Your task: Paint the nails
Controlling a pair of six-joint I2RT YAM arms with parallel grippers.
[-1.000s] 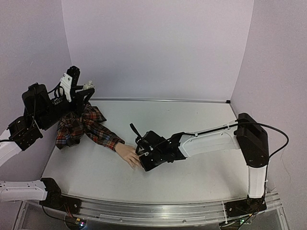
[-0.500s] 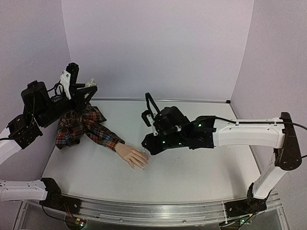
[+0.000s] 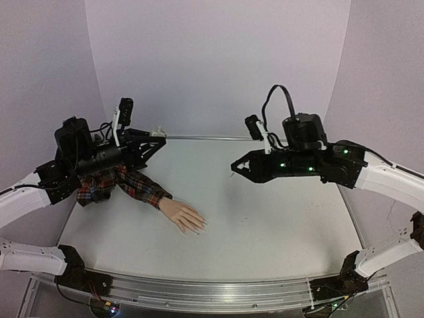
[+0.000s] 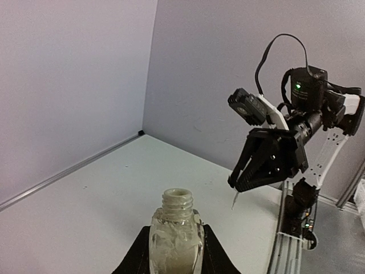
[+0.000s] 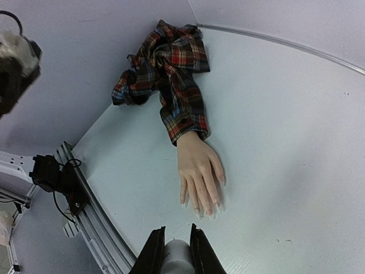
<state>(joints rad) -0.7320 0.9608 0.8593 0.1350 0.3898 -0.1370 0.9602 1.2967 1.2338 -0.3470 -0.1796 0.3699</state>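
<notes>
**A:** Where is the mannequin hand (image 5: 199,171) lying?

**B:** It is lying palm down on the tabletop (image 3: 285,225), left of the middle and nearer the near edge. Its fingers are spreading toward the near right corner. Its red plaid sleeve (image 5: 179,91) is trailing back toward the far left corner and bunching up there.

**A:** And the nails (image 5: 201,212)?

**B:** They are sitting at the fingertips, facing up. They are showing pale and whitish.

**A:** What are the left jaws doing?

**B:** The left arm (image 3: 73,149) is reaching over the bunched sleeve by the far left corner. Its jaws are clamping tight on a small pale bottle (image 4: 175,240). The bottle is standing upright between them in the left wrist view, with its threaded neck uncapped and pointing up.

**A:** And the right jaws?

**B:** The right arm (image 3: 318,165) is hovering above the tabletop, over the middle and toward the far edge. Its jaws are pinching narrowly on a pale round cap (image 5: 177,258). A thin brush tip (image 4: 234,201) is sticking out below them, pointing down and touching nothing. The jaws are hanging well apart from the mannequin hand. They are facing the bottle across an open gap, and the right wrist camera is looking down on the fingers from above.
</notes>
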